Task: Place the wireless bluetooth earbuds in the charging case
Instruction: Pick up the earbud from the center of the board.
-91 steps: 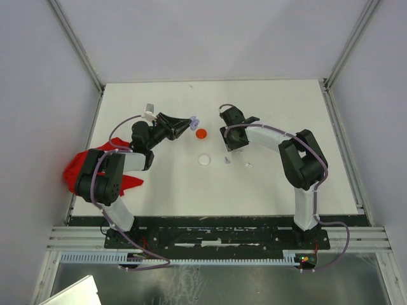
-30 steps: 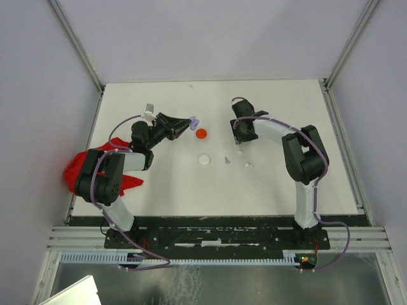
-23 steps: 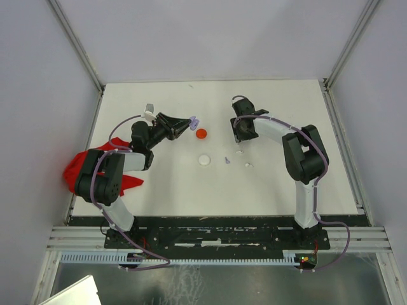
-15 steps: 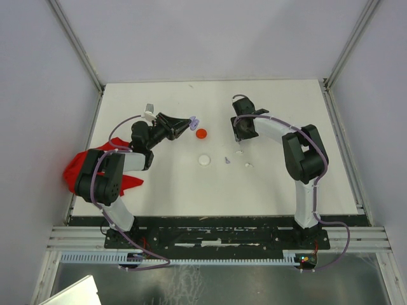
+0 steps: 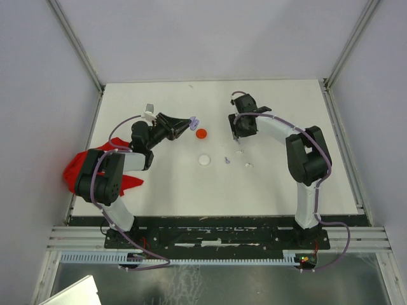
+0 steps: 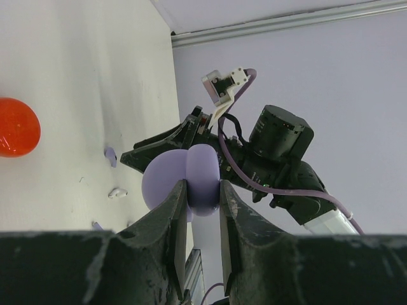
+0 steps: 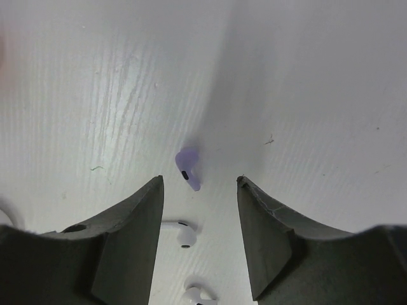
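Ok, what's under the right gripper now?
A lilac earbud lies on the table between the right gripper's open fingers; two white earbuds lie nearer the wrist. Anything behind the fingers is hidden.

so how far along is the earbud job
Done: left gripper is shut on the lilac case, which looks open. In hand: right gripper, open, hangs over the lilac earbud. Left: grasp it, seat it; two white earbuds lie loose too.

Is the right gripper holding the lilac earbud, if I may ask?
No, the lilac earbud lies loose on the table beneath the open right gripper.
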Tool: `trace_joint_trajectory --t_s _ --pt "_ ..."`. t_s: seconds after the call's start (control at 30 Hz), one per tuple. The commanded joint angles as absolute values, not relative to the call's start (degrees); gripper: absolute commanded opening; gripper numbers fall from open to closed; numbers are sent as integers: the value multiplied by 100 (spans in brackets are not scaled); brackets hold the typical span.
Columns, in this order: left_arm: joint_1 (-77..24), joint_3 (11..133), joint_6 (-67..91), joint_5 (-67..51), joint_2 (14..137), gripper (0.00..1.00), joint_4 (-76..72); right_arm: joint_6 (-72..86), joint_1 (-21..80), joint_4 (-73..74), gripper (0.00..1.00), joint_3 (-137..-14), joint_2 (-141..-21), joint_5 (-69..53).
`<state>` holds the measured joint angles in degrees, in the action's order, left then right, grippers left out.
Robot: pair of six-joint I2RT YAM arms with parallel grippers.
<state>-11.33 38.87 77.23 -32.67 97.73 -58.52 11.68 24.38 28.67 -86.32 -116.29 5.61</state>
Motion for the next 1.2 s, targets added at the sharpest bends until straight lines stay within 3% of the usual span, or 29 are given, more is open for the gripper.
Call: trace_joint_trajectory --t_s 0.0,1.17 --pt "-1112 3867 7826 -3295 9576 3 -6086 1073 2431 2940 59 -8996 -11603 86" --pt "-1106 3990 7783 -3331 9629 3 -5976 987 2430 3190 48 -9456 -12391 18"
